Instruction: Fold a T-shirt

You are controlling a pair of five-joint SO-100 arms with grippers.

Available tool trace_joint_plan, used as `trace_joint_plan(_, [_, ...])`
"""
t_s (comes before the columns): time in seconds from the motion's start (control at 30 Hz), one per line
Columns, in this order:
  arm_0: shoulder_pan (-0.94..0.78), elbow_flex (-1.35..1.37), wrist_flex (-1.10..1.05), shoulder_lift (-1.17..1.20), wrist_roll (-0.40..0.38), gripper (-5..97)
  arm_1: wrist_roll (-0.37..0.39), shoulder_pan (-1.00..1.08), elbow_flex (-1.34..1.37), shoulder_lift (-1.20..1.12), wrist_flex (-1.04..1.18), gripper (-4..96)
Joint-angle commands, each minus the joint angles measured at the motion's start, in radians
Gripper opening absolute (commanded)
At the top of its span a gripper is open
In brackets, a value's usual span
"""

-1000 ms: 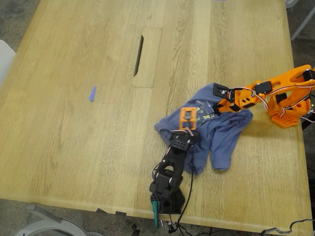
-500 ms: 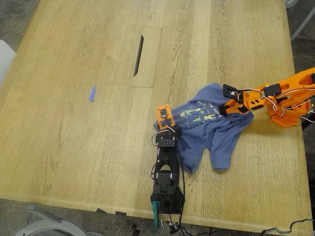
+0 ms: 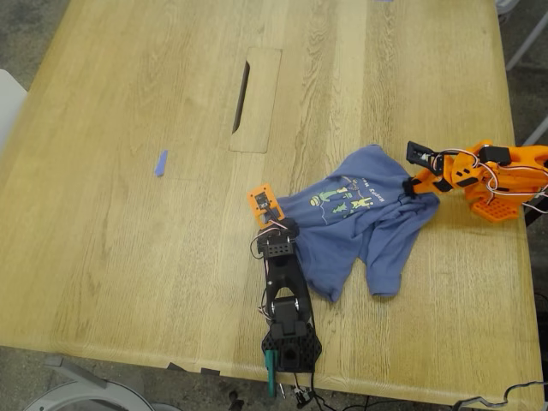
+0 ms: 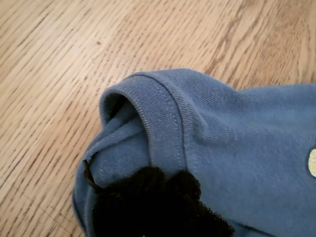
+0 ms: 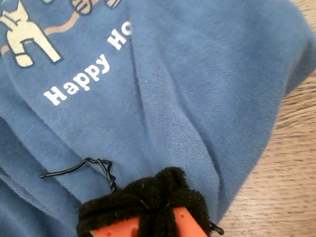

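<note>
The slate-blue T-shirt lies rumpled on the wooden table toward the exterior view's right, its yellow-green print facing up. My first gripper, on the black arm, is shut on the shirt's edge nearest the exterior view's left. Its wrist view shows a hemmed fold of the T-shirt bunched at the black-padded gripper. My second gripper, on the orange arm, is shut on the opposite edge of the shirt. Its wrist view shows the T-shirt, white "Happy" text and the gripper pressed into the cloth.
A small blue tape scrap lies on bare wood toward the exterior view's left. An inset panel with a dark cable slot sits further back. The black arm's base stands at the near table edge and the orange arm's base at the right edge.
The two grippers have drawn apart, the first toward the exterior view's left and the second toward its right. The shirt between them has stretched wider and the print has come into the open.
</note>
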Motion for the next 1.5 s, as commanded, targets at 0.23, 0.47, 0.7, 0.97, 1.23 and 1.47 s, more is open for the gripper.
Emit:
trace_joint_plan(0.23, [-0.172,-0.029,0.015,0.089,-0.009,0,-0.009,0.13,-0.002,0.012,-0.009,0.0])
trace_joint_plan(0.47, [-0.296,-0.018,0.037,0.166,0.0,0,-0.02,0.296,-0.044,0.012,-0.005,0.0])
trace_joint_plan(0.7, [-0.413,0.008,0.063,0.244,0.006,1,-0.02,0.454,-0.058,0.012,-0.037,0.0])
trace_joint_plan(0.97, [-0.565,0.163,0.094,0.425,0.015,0,-0.061,0.775,-0.014,0.043,-0.106,0.0])
trace_joint_plan(1.23, [-0.739,0.428,0.16,0.792,0.032,0,-0.135,1.083,0.054,0.043,-0.17,0.0])
trace_joint_plan(1.47, [-0.888,0.465,0.39,1.066,0.028,0,-0.152,1.338,0.083,0.043,-0.147,0.0])
